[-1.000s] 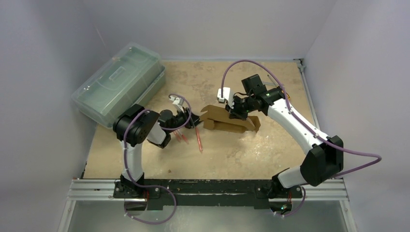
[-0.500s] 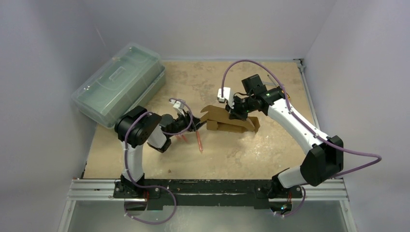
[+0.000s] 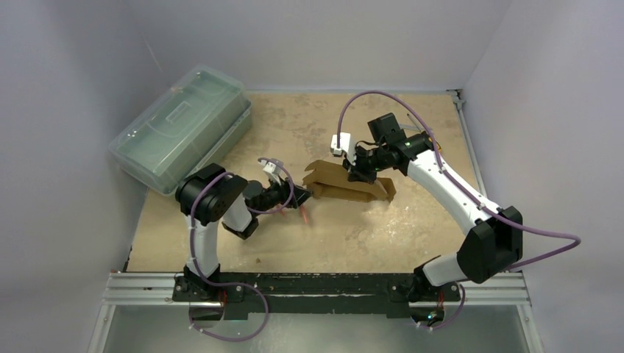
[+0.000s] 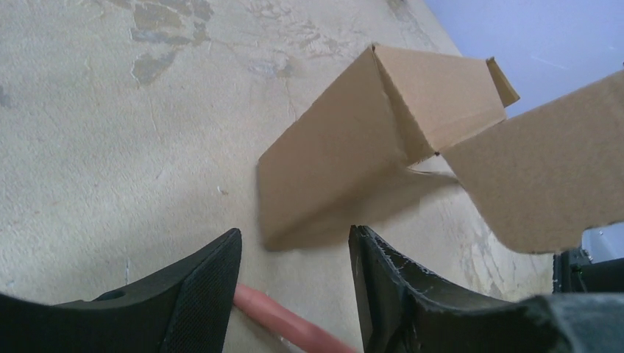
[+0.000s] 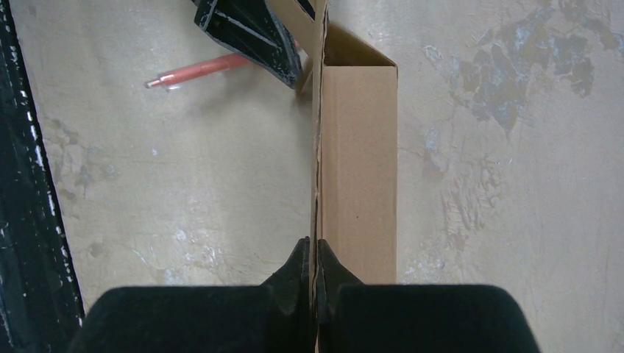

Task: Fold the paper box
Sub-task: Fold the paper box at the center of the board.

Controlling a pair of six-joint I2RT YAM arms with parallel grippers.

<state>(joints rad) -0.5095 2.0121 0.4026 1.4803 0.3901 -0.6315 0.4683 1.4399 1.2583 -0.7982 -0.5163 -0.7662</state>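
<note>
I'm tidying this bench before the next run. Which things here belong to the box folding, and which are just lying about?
In the job:
paper box
right gripper, pinching a box panel
left gripper, open, facing the box

Lying about:
green case
red pen

My left wrist view cuts off the paper box (image 4: pixel 346 162) flap. There the left gripper (image 4: pixel 294 246) hides only an end of the red stick (image 4: pixel 283 323).
</note>
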